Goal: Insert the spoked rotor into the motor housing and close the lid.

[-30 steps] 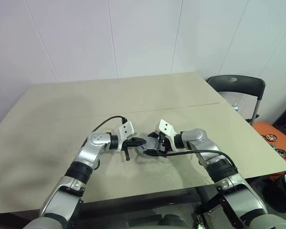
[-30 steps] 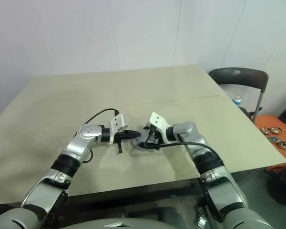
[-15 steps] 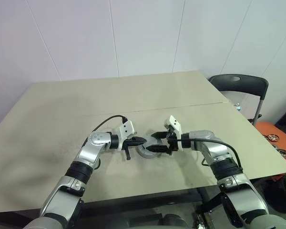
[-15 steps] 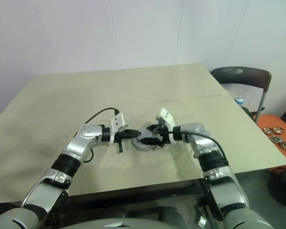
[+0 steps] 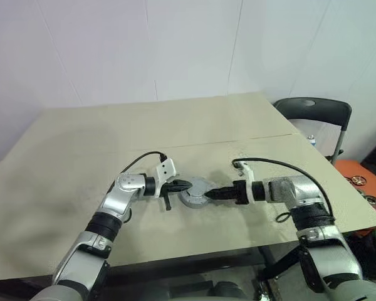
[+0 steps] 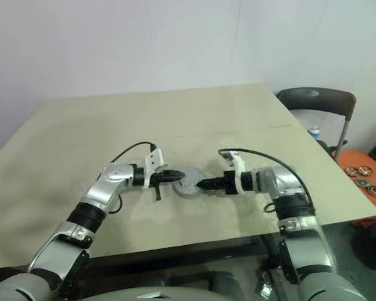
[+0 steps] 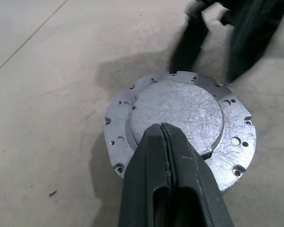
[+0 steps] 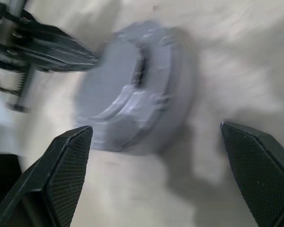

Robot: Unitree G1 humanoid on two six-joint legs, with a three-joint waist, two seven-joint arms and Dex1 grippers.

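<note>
The lid [image 7: 180,118], a silver-grey disc with a notched rim, lies flat mid-table between both grippers [image 5: 194,190]. It caps a thick round grey body whose side wall [image 8: 173,94] is all I can see of the motor housing. The spoked rotor is hidden. My left gripper [image 7: 164,130] is shut with nothing between its fingers, and its tip rests on the lid's left edge [image 5: 187,185]. My right gripper [image 8: 154,130] stands wide open just right of the lid, pointing at it [image 5: 213,194] and not touching it.
The beige table [image 5: 81,144] has a seam running across its middle. A dark chair [image 5: 313,116] stands past the table's right corner. Beside it on the floor is an orange tray [image 5: 363,182] with small wheels.
My right gripper has rolled about its own axis and drawn back to the right, off the lid it was reaching over. The left gripper and the lid have stayed put.
</note>
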